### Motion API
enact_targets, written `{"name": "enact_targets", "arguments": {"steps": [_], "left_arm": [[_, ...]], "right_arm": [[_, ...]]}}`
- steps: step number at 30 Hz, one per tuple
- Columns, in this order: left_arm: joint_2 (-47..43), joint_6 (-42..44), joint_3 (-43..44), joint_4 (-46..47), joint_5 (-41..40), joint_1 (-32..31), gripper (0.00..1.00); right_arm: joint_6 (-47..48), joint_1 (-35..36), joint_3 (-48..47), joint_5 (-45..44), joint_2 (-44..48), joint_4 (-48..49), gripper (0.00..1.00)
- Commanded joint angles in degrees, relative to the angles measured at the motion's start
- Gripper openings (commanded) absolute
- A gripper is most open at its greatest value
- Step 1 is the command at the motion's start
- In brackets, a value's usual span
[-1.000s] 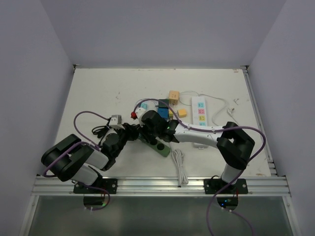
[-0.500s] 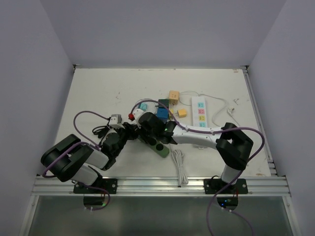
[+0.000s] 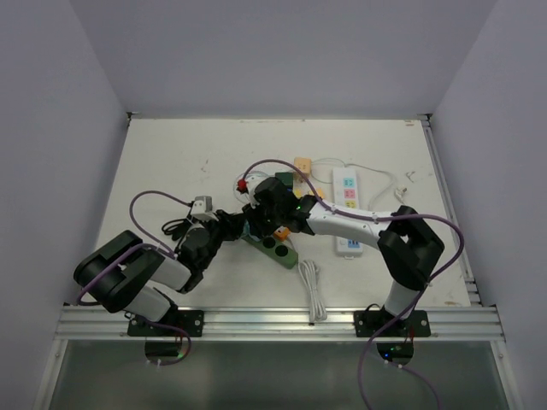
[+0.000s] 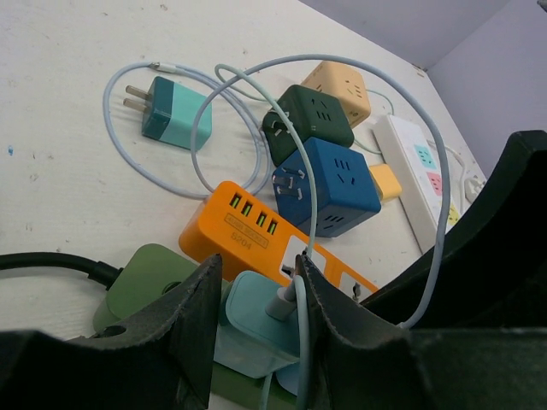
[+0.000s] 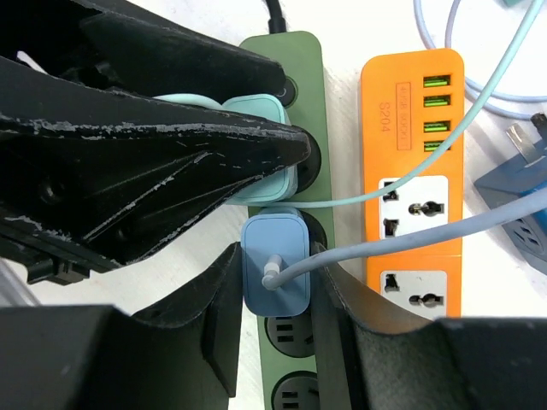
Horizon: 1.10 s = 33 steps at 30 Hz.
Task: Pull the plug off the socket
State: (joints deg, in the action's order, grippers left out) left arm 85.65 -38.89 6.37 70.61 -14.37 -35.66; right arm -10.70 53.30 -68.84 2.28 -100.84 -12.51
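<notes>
A dark green power strip (image 3: pixel 280 250) lies at the table's middle, also seen in the right wrist view (image 5: pixel 291 367) and the left wrist view (image 4: pixel 141 282). Two plugs sit in it side by side. My left gripper (image 4: pixel 258 275) is shut on the teal plug (image 4: pixel 252 329), its fingers (image 4: pixel 192 325) on both sides; in the top view that gripper (image 3: pixel 237 224) reaches in from the left. My right gripper (image 5: pixel 279 260) is shut on the blue plug (image 5: pixel 275 286), which still sits in its socket; in the top view the gripper (image 3: pixel 263 226) comes in from the right. The teal plug (image 5: pixel 269 149) is next to the blue one.
An orange power strip (image 5: pixel 414 171) lies right beside the green one. A blue cube adapter (image 4: pixel 329 179), a dark green cube (image 4: pixel 308 124), a tan cube (image 4: pixel 342 81) and a teal charger (image 4: pixel 171 115) lie beyond, with looping cables. A white power strip (image 3: pixel 346 205) is to the right.
My right wrist has swung toward the far side and turned over the green strip, now covering the cube adapters. The left gripper has stayed at the strip.
</notes>
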Motion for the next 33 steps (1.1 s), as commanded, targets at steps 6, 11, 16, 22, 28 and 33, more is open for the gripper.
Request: {"name": "enact_targets", "arguments": {"steps": [6, 11, 16, 22, 28, 33], "left_arm": [[3.1, 0.1, -2.2, -16.7, -2.2, 0.3, 0.20], [4.1, 0.2, -0.8, -18.1, -2.2, 0.3, 0.20], [4.1, 0.1, -0.8, -18.5, -2.2, 0.3, 0.21], [4.2, -0.2, -1.1, -18.6, -2.2, 0.3, 0.21], [4.8, 0.0, -0.7, -18.5, -1.8, 0.3, 0.21], [5.4, 0.0, 0.0, -19.2, -2.0, 0.3, 0.21]], "right_arm": [[1.9, 5.6, -5.6, -7.6, 2.8, -0.4, 0.00], [2.2, 9.4, -8.3, -14.8, 1.5, -3.0, 0.00], [-0.4, 4.8, -6.5, -9.0, 2.9, -0.5, 0.00], [-6.5, -4.3, -2.6, 4.3, 3.5, 4.1, 0.00], [-2.8, -0.7, -4.3, -0.1, 2.3, 2.1, 0.01], [1.6, 7.9, -9.3, -14.9, 1.1, -5.1, 0.01]]}}
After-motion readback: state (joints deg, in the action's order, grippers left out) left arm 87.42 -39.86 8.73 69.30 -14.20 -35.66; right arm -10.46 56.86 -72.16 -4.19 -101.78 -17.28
